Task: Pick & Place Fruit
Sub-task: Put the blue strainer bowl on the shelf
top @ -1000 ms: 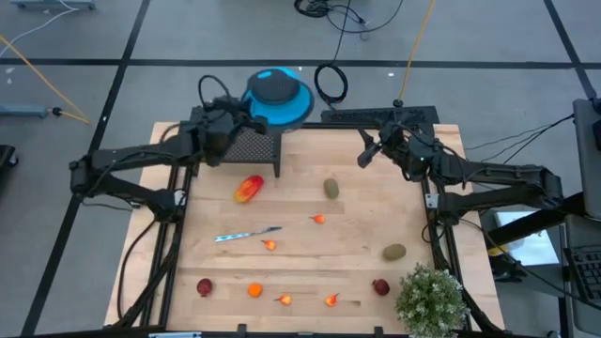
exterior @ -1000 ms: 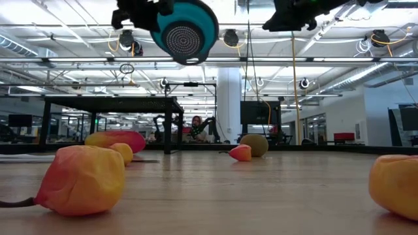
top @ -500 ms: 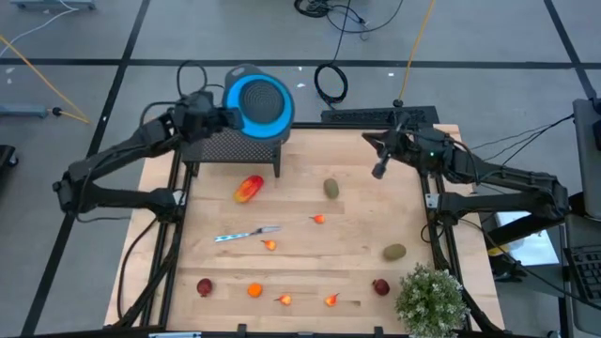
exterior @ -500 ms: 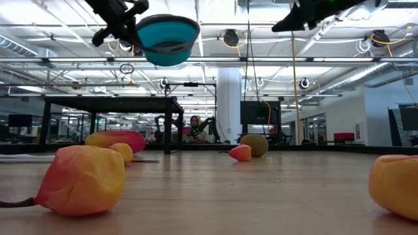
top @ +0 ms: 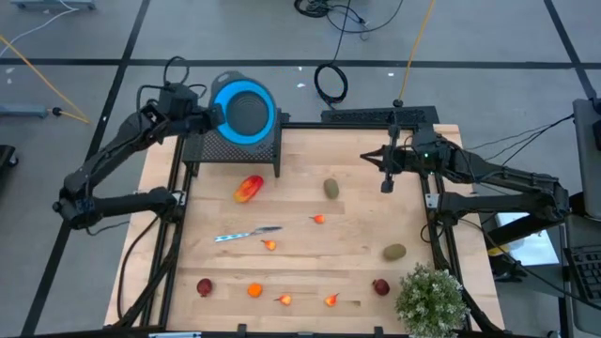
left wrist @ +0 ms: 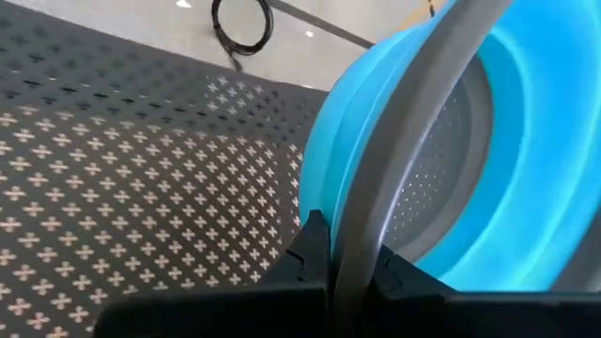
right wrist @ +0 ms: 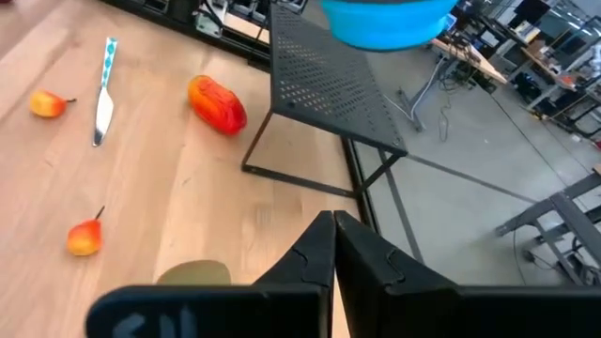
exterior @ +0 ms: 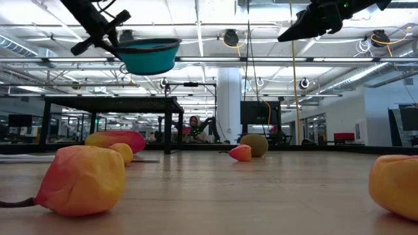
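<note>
Across the pale wooden table (top: 310,188) you see fruit scattered over the boards, a black perforated metal stand (top: 235,148) at the far left corner and a potted green plant (top: 432,300) at the near right corner; beyond the table, the low view shows an open hall with ceiling beams, desks and a seated person (exterior: 196,127) far off. Count two brown kiwis: one kiwi (top: 331,189) near the centre with its long axis running toward the far edge, and a second kiwi (top: 394,252) near the right side lying slantwise. Count two dark red round fruits (top: 204,286), one at each near corner, the other (top: 380,286) beside the plant. Count five small orange fruits, among them one (top: 319,219) near the middle and one (top: 254,290) in the near row. One larger orange-red fruit (top: 248,189) lies just in front of the stand, its long axis slanting toward the far right. A slim silver knife (top: 246,233) lies left of centre, pointing roughly left to right. Your left gripper (top: 208,116) is clenched on the rim of the blue bowl (top: 244,110), held in the air above the stand. Your right gripper (top: 386,181) hangs above the table's right side with its fingers closed together, empty.
</note>
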Robot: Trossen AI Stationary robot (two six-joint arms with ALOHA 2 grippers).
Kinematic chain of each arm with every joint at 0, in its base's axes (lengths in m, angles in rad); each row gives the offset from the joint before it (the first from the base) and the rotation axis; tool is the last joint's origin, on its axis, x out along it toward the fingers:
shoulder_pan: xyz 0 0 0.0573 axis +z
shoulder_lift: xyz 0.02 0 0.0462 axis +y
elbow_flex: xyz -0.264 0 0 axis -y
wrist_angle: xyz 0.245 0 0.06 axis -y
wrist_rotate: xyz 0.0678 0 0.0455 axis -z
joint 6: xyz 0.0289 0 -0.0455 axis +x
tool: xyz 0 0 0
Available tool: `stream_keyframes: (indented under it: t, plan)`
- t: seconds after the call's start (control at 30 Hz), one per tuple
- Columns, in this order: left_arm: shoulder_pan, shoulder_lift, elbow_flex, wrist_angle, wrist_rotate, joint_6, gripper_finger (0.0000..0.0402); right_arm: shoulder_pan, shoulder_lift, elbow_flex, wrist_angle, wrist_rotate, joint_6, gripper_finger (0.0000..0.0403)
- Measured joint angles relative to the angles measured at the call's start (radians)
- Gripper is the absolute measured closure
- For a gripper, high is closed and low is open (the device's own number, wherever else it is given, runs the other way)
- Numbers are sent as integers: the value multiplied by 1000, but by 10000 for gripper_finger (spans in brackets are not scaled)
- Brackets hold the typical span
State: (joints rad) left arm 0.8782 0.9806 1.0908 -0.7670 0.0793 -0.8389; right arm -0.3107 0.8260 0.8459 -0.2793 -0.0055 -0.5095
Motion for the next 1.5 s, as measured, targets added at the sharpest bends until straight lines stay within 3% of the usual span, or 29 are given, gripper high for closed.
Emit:
stream_keyframes:
  t: [0.53,0.7,0.97,1.27,1.5]
  plan:
    - [302,4,9,-91,295,152,402,0,0,0,-5,0,0,402]
    - [362,69,144,-220,298,187,402,0,0,0,-4,0,0,403]
    - [364,216,330,-451,312,281,401,0,0,-1,-15,0,0,403]
    - [349,258,372,-511,278,267,401,0,0,-1,-55,0,57,403]
    - [295,259,364,-517,171,251,401,0,0,-1,-56,0,60,403]
